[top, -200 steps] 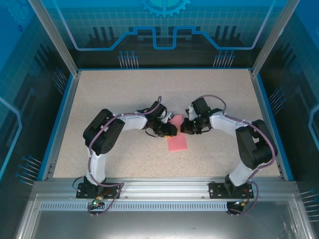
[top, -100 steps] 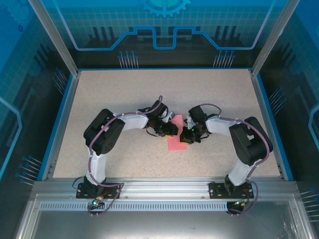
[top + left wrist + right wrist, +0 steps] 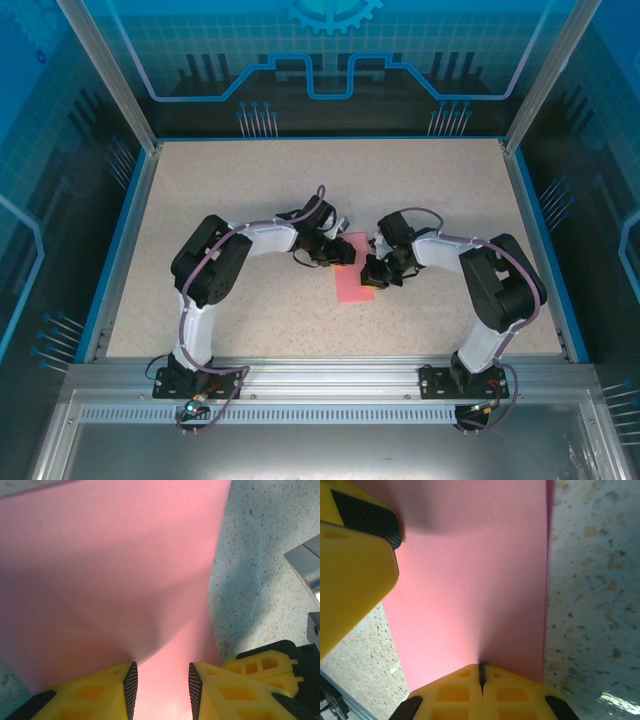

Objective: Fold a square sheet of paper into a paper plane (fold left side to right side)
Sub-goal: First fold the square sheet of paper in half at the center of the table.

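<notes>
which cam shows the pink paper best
Top external: it shows the pink paper in place on the table, near edges clear, far end visible. Left wrist shows a close pink surface with a soft bulge; right wrist shows its flat face and right edge.

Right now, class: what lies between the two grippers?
The paper. In the top view it lies on the table between the left gripper and the right gripper.

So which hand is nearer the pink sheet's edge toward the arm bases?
Right. The right hand rests on the sheet's right side, closer to that edge; the left hand sits over its far left part.
</notes>
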`<act>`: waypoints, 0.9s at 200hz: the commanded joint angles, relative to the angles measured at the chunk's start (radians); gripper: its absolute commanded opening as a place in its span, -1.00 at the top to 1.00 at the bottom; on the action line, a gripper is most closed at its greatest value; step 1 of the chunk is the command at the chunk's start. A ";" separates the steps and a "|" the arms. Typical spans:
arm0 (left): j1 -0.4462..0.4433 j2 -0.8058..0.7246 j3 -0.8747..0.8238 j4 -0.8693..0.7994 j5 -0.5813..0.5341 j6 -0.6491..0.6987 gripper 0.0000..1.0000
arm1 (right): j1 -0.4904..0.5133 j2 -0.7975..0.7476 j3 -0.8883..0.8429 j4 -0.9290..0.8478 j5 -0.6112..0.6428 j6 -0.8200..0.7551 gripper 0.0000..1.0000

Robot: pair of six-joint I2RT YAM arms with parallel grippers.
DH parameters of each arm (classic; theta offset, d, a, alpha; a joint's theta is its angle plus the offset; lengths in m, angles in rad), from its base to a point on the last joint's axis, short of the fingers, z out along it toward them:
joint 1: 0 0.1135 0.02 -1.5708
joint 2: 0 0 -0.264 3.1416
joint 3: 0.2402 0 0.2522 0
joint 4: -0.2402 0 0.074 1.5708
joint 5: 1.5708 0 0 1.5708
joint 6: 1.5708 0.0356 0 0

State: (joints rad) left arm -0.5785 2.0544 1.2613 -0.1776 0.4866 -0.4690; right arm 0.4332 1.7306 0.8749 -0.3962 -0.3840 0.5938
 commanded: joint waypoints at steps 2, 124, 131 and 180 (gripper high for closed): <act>0.025 0.029 0.023 -0.003 -0.059 0.030 0.28 | 0.009 0.066 -0.020 -0.117 0.130 -0.028 0.92; 0.134 0.137 0.210 -0.082 -0.096 0.049 0.26 | 0.007 0.077 -0.057 -0.092 0.104 -0.034 0.93; 0.141 0.142 0.213 -0.083 -0.100 0.052 0.26 | 0.007 0.074 -0.061 -0.088 0.100 -0.031 0.93; 0.168 0.147 0.233 -0.090 -0.086 0.062 0.24 | 0.028 0.072 -0.099 0.023 -0.013 0.047 0.93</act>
State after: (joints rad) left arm -0.4507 2.1738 1.4612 -0.2367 0.4442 -0.4427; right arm 0.4316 1.7336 0.8516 -0.3485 -0.4240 0.5926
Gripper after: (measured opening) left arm 0.373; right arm 0.044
